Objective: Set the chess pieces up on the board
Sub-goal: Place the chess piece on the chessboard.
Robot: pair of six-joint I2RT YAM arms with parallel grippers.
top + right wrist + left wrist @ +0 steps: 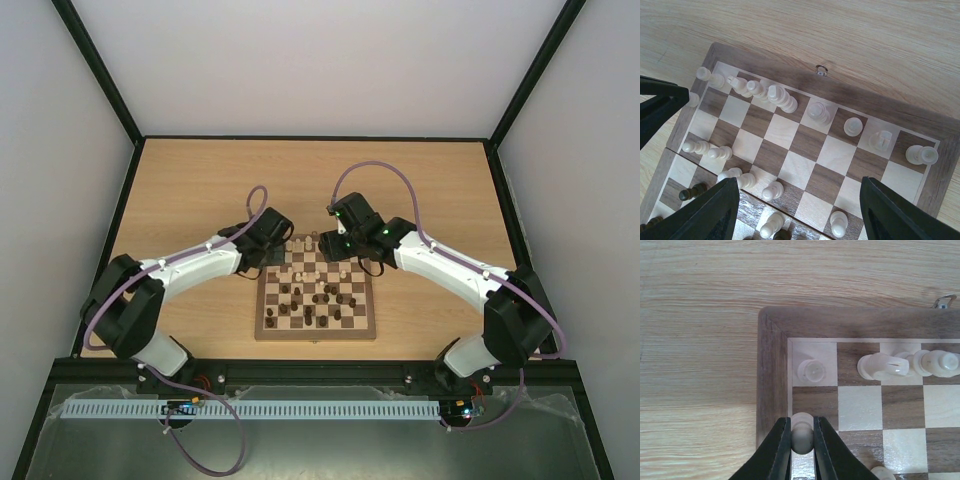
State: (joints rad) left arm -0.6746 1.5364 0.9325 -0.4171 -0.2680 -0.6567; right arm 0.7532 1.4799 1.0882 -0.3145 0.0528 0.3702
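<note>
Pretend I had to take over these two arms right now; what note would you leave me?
Left gripper: shut on a round-headed cream piece over the left edge of the board, one row in from the far corner.
Right gripper: open, empty, above the far right squares.
Done: a line of cream pieces fills the far row, all standing upright.
Left: set down the held piece, line up the loose cream ones, and move the dark pieces scattered mid-board to the near rows.
</note>
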